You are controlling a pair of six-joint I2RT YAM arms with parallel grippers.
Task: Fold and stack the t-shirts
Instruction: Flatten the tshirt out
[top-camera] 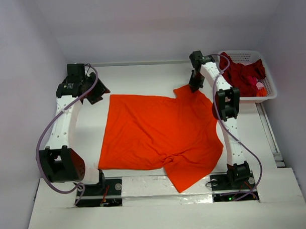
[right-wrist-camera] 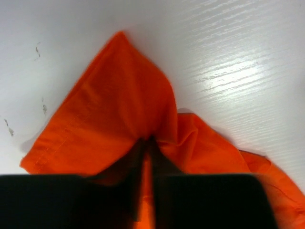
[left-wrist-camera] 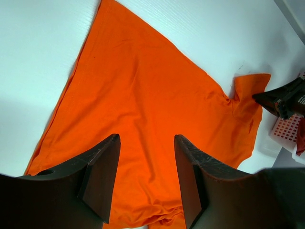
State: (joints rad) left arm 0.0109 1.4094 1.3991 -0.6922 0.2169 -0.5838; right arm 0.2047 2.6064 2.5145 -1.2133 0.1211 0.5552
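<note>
While the bright orange cloth t-shirt [top-camera: 158, 134] lies spread on the white counter [top-camera: 141, 77], the right claw [right-wrist-camera: 148, 143] is closed on its far-right sleeve. The left claw [left-wrist-camera: 146, 143] hangs open and empty by the t-shirt's far-left corner. Right of that t-shirt, dark red shirts [top-camera: 242, 73] fill a white latticed plastic basket [top-camera: 270, 93].

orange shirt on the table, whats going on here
The orange t-shirt lies spread on the table, not yet folded. The right pincer is pinched on its far sleeve; the left pincer hangs open near the other far corner, holding nothing. Dark red shirts sit in the white basket.
</note>
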